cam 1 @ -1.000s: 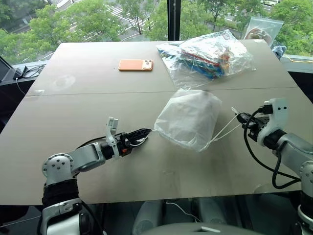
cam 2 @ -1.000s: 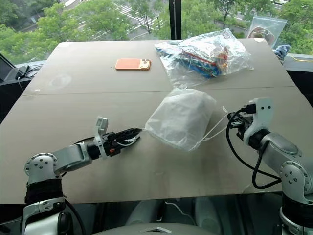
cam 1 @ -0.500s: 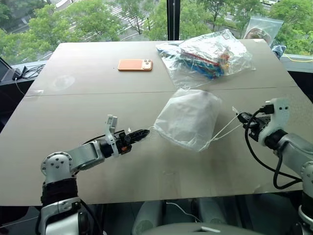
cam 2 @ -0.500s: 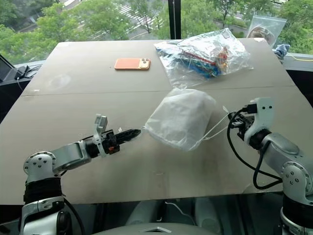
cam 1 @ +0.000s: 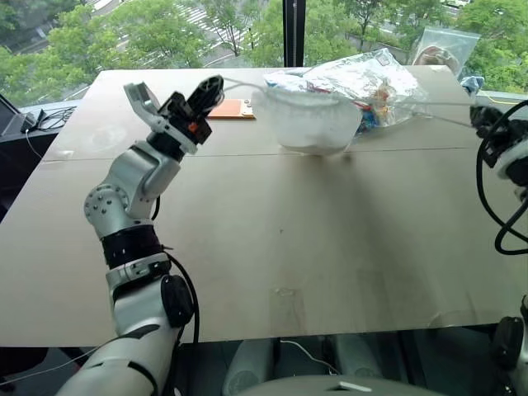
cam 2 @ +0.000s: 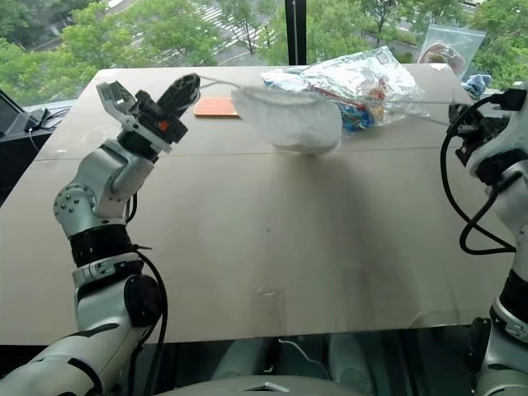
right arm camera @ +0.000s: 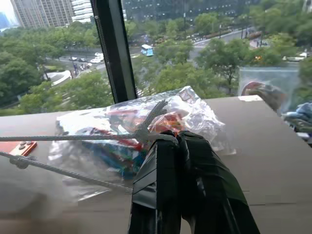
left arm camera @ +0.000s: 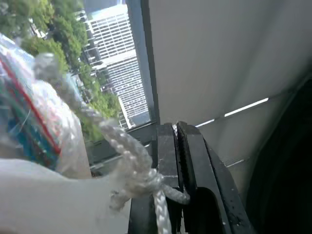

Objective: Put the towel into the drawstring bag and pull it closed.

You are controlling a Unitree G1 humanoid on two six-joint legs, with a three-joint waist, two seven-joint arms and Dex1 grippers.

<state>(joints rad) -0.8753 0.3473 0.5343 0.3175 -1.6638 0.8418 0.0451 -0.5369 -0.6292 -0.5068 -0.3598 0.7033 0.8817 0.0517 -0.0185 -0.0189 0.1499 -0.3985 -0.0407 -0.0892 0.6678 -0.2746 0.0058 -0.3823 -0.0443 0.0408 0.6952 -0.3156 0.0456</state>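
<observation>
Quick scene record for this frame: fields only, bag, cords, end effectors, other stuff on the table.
drawstring bag: lifted off the table, hanging between the two arms, mouth gathered
cords: stretched taut out to each side of the bag
left end effector: shut on a cord, raised
right end effector: shut on the cords, raised
towel: not visible; the bag bulges, contents not discernible
clear plastic bag: on the far side of the table, colourful items inside
orange phone: flat on the table, behind the left end effector
</observation>
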